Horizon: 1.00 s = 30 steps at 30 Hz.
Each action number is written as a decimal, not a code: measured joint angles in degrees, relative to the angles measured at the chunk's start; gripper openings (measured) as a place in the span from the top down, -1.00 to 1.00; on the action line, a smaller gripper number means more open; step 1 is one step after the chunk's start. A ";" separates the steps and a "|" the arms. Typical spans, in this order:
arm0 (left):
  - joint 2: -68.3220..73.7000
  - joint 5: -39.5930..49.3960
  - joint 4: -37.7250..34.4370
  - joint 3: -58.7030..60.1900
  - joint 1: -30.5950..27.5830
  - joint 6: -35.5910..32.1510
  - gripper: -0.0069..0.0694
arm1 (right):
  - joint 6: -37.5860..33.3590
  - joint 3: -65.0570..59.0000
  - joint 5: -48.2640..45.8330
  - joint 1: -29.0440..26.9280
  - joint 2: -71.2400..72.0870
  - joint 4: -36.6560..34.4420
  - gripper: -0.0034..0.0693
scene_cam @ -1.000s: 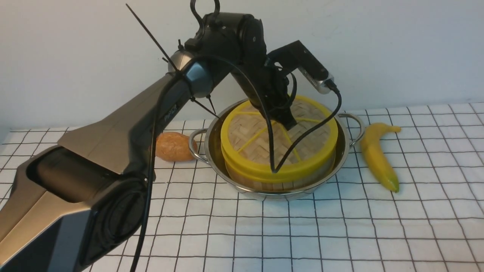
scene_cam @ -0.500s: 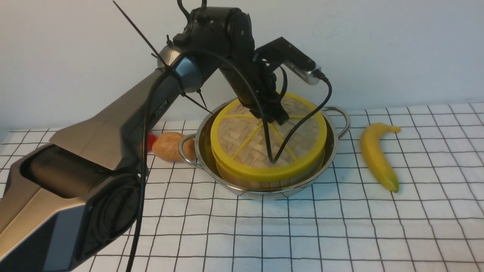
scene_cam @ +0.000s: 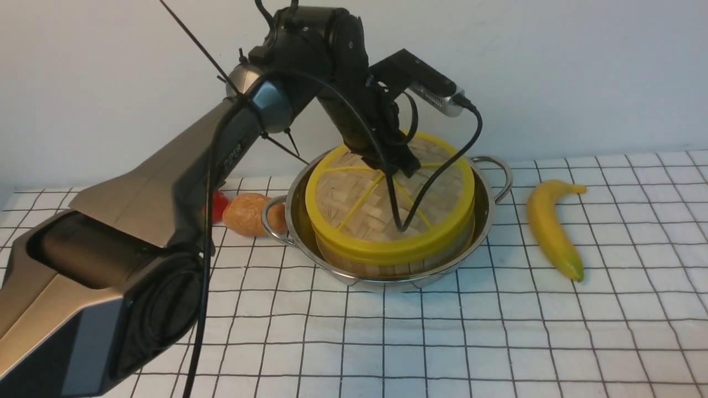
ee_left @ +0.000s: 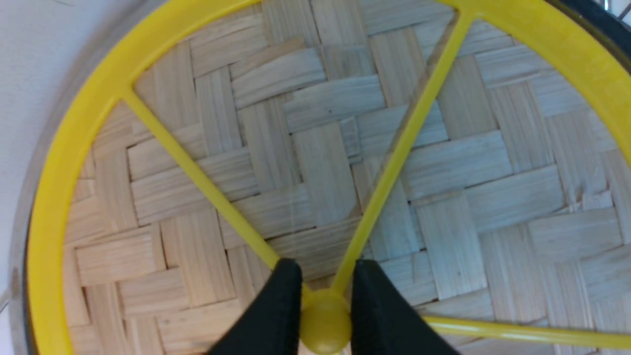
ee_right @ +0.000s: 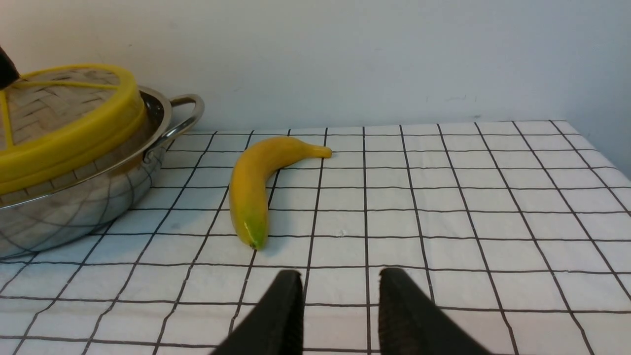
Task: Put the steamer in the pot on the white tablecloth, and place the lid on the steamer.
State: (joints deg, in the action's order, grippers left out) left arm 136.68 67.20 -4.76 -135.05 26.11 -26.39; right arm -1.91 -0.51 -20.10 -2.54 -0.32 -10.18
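Pinching the centre knob (ee_left: 325,328) of the lid (scene_cam: 343,193) with the left gripper (ee_left: 325,291), fingers closed tight against both its sides. Seen with that lid on the steamer (scene_cam: 387,266), steamer inside the pot (scene_cam: 487,216), pot on the white tablecloth (scene_cam: 498,331) toward the back wall. Flanked by a banana (scene_cam: 547,226) on the right and a potato on the left. Hovering low over bare cloth with the right gripper (ee_right: 340,291) partly open, nothing between its fingers.
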 joint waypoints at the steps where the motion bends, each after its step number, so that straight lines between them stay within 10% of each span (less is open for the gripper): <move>1: 0.00 0.00 0.00 0.00 0.00 0.14 0.52 | 0.00 0.00 0.00 0.00 0.00 0.00 0.25; 11: 0.00 0.41 0.00 0.00 0.00 0.00 0.49 | 0.00 0.00 0.00 0.00 0.00 0.00 0.25; 22: -0.94 1.88 1.09 0.00 0.04 2.00 -0.92 | 0.00 0.00 0.00 0.00 0.00 0.00 0.25; 30: -11.00 1.12 0.94 0.00 1.02 8.10 -0.81 | 0.00 0.00 0.00 0.00 0.00 0.00 0.25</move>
State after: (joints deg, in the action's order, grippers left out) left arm 125.68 68.32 -3.82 -135.05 27.13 -18.29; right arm -1.91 -0.51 -20.10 -2.54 -0.32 -10.18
